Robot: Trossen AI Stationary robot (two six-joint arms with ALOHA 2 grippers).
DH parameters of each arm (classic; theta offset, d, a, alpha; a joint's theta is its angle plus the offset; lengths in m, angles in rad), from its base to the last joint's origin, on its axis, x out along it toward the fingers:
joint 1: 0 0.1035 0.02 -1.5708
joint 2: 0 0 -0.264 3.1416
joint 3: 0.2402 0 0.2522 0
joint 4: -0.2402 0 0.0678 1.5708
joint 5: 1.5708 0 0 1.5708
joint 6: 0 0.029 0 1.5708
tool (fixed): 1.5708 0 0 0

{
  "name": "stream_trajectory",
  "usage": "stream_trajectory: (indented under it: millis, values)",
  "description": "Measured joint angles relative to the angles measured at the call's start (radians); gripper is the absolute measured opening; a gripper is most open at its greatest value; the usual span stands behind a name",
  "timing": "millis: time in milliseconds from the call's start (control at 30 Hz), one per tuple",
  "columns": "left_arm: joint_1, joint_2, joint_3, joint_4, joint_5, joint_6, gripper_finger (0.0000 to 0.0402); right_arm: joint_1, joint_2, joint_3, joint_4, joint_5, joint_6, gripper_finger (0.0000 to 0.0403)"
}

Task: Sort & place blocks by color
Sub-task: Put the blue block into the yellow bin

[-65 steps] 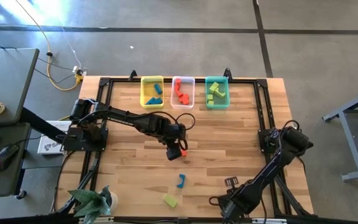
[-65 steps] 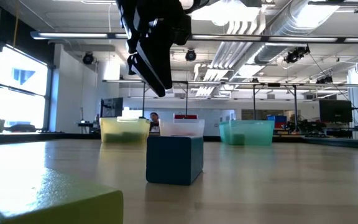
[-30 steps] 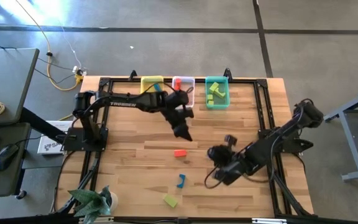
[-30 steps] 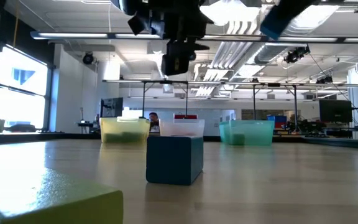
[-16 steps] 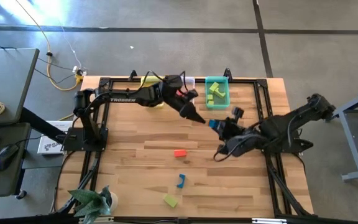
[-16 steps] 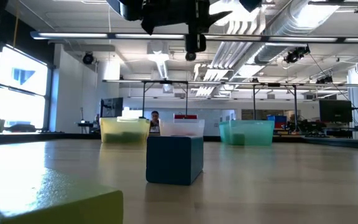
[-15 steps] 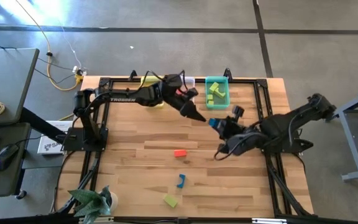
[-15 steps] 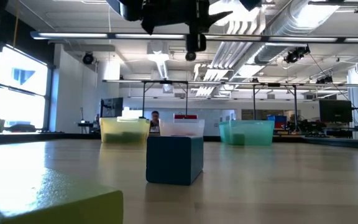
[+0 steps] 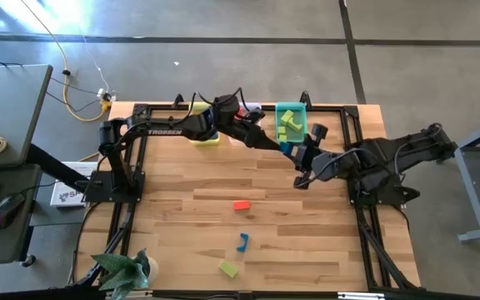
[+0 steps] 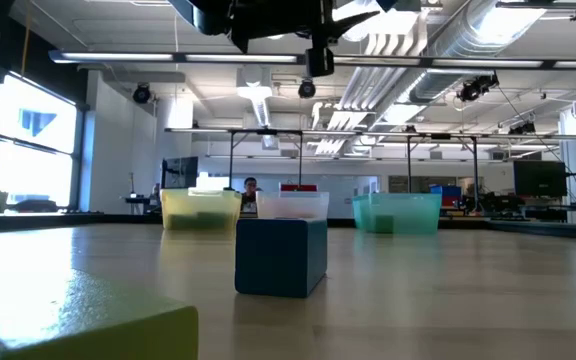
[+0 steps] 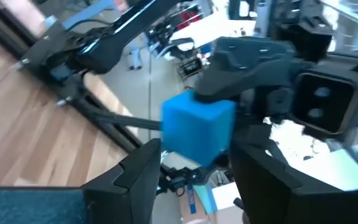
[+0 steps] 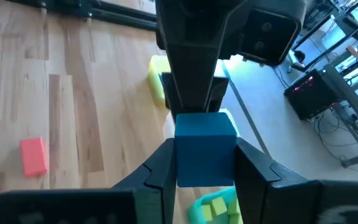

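A blue cube block point(image 12: 205, 146) hangs in the air just in front of the teal bin point(image 9: 291, 123), with my right gripper point(image 9: 293, 153) shut on it. My left gripper point(image 9: 274, 144) points level at it from the table's left, open. In the left wrist view its fingertips point(image 11: 146, 155) stand at either side of the cube point(image 11: 197, 129); whether they touch it I cannot tell. On the table lie a red block point(image 9: 241, 205), a blue arch block point(image 9: 242, 242) and a yellow-green block point(image 9: 228, 268). My right gripper pinches the blue cube by two opposite sides point(image 12: 181, 163) between its two fingers point(image 12: 159, 169). The fingers come from the table's right side, slanting a little downward. The cube is lifted well clear of the table and sits square in the hold.
A yellow bin point(image 9: 204, 127), a clear bin point(image 9: 252, 112) and the teal bin stand in a row at the far edge, with blocks in them. My left arm point(image 9: 182, 129) crosses over the yellow and clear bins. A black frame point(image 9: 352, 167) rims the table.
My right gripper has carried the blue cube up from the near edge of the table toward the far edge, near the teal bin. My left gripper has gone toward the right and far edges and tipped from pointing down to level, meeting the cube. The red block has stayed on the table.
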Motion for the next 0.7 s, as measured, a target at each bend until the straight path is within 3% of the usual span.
stream_trajectory:
  millis: [233,700]
  values:
    - [0.003,-0.002,0.000,0.032,0.000,-0.015,0.0181,-0.031,0.000,0.000,0.105,-0.027,-0.115,0.0095]
    - [0.013,0.000,-0.001,0.087,-0.004,0.002,0.0163,-0.077,-0.003,0.001,0.127,-0.076,-0.119,0.0095]
